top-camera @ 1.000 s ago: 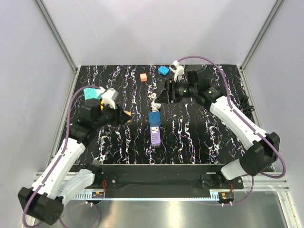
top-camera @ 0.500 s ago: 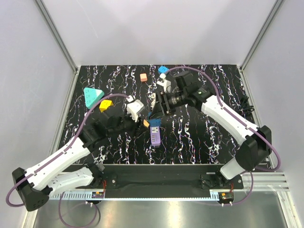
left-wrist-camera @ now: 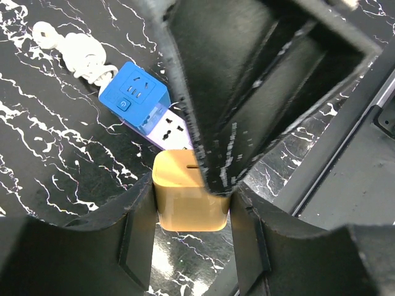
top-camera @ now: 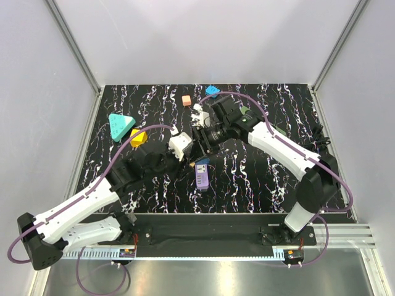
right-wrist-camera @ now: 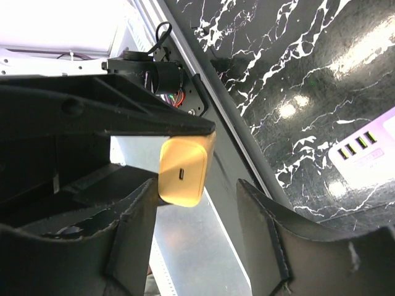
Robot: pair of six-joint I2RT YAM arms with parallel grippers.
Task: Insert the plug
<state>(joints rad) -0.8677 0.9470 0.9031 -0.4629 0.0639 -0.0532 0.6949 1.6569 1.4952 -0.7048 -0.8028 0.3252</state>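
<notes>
Plug [left-wrist-camera: 188, 200], rounded yellow block, slotted

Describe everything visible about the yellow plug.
The yellow plug is a small, smooth, rounded, plastic-looking block with one narrow slot in its visible face. It is clamped between the left end effector's fingers, held above the purple power strip. The right end effector's open fingers straddle it; prongs are hidden.

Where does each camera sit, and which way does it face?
Top external: above and behind the arms, looking down on the table; both show.
Left wrist: on the left hand, looking down at the power strip; its fingers clamp the yellow plug.
Right wrist: on the right hand, facing the table's near edge; its fingers stand open.
Shared: both wrist views show the plug.
</notes>
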